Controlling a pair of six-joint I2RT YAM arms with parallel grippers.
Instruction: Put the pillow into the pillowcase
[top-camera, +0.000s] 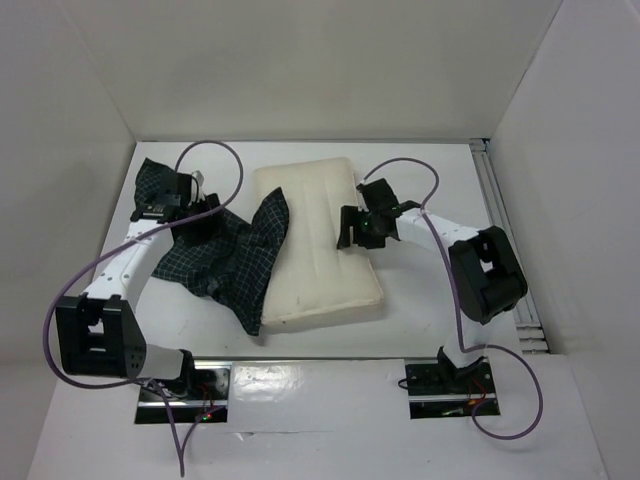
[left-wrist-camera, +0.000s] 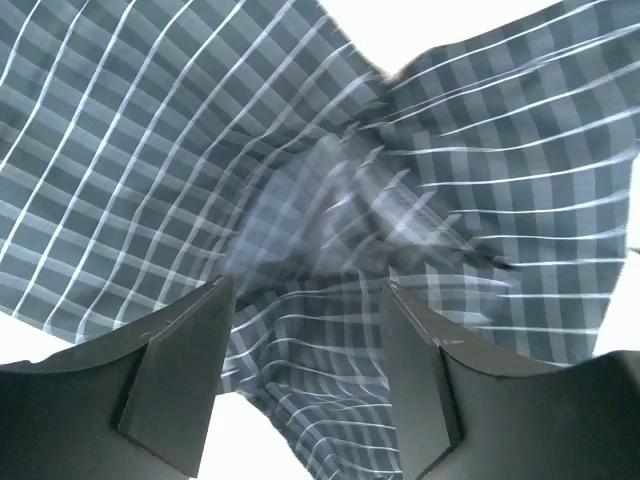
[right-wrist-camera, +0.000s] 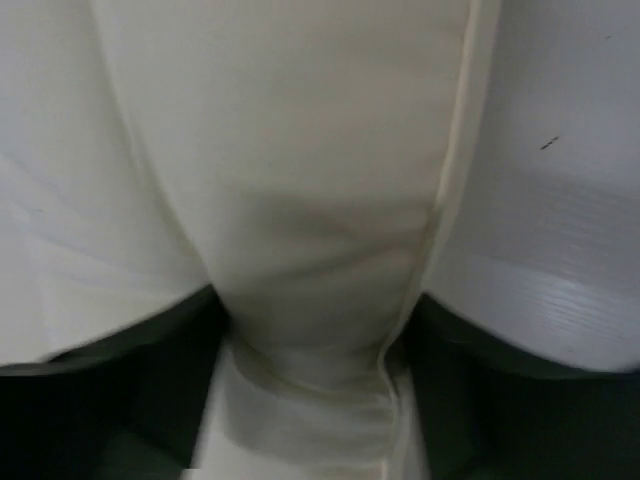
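The pillow (top-camera: 318, 270) is lying flat near the middle of the surface (top-camera: 420, 320). Its long sides are running from the far edge towards the near edge, and its near end is angling slightly to the right. The pillowcase (top-camera: 225, 265) is lying crumpled on the left half of the surface. One corner is reaching towards the far-left corner of the surface, and a pointed flap on its right is draping over the pillow's left long side. The rest of the pillow is lying bare, outside the cloth.

The left claw (top-camera: 172, 208) is hanging over the far part of the pillowcase. In the left wrist view the left claw (left-wrist-camera: 307, 290) is standing with its jaws apart, and the checked pillowcase (left-wrist-camera: 150, 150) is filling the frame beyond them. The cloth is bunching into blurred folds just past the fingertips and is showing through the gap. Whether either finger is touching the cloth cannot be told.

The right claw (top-camera: 355, 228) is sitting at the pillow's right long side, about midway along it. In the right wrist view the right claw (right-wrist-camera: 315, 300) is clamping on a ridge of the pillow (right-wrist-camera: 300, 150). The cream stuffing and a seam are narrowing to a pinch between the two dark fingers (right-wrist-camera: 170, 340).
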